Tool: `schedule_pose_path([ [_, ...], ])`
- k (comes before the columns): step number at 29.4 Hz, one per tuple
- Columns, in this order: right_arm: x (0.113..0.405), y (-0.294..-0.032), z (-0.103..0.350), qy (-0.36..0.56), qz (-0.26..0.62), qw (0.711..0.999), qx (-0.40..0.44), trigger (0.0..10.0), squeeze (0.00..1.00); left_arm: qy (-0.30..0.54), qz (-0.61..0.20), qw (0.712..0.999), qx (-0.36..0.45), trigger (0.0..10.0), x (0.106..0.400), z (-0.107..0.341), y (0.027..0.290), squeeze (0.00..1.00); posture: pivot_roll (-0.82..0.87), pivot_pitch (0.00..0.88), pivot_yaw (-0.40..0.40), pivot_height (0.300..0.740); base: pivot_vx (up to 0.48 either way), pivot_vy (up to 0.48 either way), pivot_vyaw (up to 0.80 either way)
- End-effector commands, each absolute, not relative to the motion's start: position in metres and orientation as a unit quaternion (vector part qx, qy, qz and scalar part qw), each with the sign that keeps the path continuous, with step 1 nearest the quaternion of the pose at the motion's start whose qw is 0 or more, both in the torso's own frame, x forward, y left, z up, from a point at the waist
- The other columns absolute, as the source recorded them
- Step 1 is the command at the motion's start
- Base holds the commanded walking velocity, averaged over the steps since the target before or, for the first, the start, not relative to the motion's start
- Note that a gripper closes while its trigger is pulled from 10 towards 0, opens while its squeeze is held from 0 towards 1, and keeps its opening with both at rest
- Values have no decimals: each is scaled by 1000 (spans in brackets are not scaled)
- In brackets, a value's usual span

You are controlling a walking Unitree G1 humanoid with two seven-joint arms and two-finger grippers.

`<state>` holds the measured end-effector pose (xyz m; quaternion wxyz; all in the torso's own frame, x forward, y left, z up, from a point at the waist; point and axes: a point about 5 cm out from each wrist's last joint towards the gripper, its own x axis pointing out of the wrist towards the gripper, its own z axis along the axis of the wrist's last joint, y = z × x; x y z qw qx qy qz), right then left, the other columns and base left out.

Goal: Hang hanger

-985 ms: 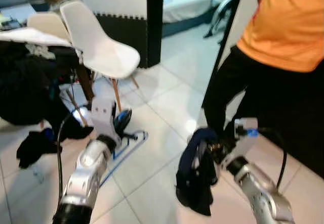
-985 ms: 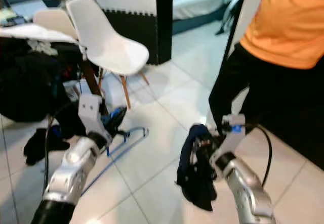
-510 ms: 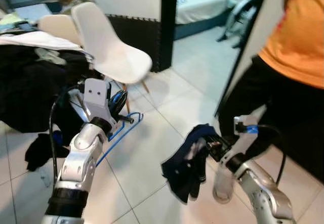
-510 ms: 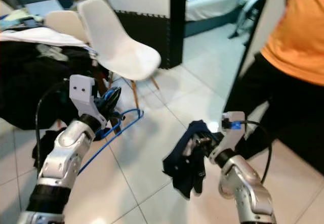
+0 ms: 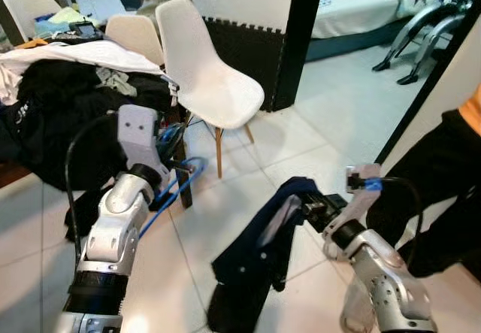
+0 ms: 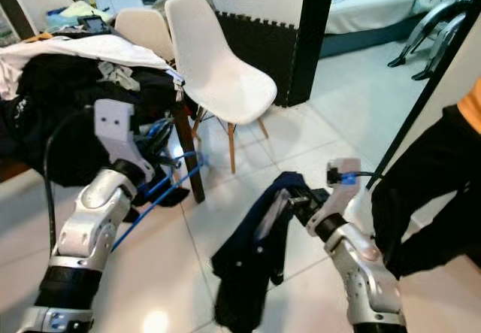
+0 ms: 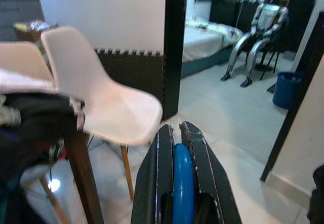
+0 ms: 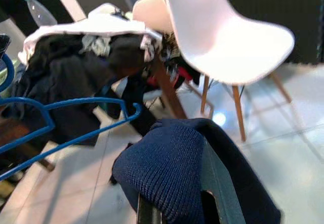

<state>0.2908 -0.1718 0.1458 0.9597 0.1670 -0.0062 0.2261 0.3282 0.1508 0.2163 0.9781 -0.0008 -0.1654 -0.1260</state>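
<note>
The left gripper is clamped on a blue hanger; in the left wrist view its two black fingers close flat on a blue bar between them. The hanger hangs from the grip over the tiled floor, just in front of a table piled with dark clothes, and its long axis slopes down and back toward the robot's own left side. One shoulder end points out ahead.

The right gripper is held out at much the same height, closed on a navy knitted garment that drapes down from it almost to the floor. In the right wrist view the knit is bunched over the fingers, so their tips are buried in it.

What the next move turns on, as I read it, is the gap between the two arms. The hanger lies to the left of the garment, apart from it, with bare floor between them. The left arm owns the hanger, so it is the one that has to carry or turn it.

A white chair stands behind, beside the table. A person in dark trousers stands at the robot's right, close to the right arm. I can make out no rail or hook to hang from.
</note>
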Motion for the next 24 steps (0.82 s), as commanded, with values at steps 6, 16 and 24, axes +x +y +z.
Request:
schedule_pose_path([
  [6,293,-166,151,-18,233,957,172,10000,0,-164,-139,977,-4,10000,326,218,144,0,51,91,-27,740,306,0,0],
  [16,294,-167,150,-12,226,961,159,10000,0,-187,-146,971,-1,10000,328,234,140,0,50,90,-26,740,306,0,0],
  [24,296,-168,150,-11,221,964,151,10000,0,-205,-149,967,13,10000,329,247,140,0,52,89,-25,740,304,0,0],
])
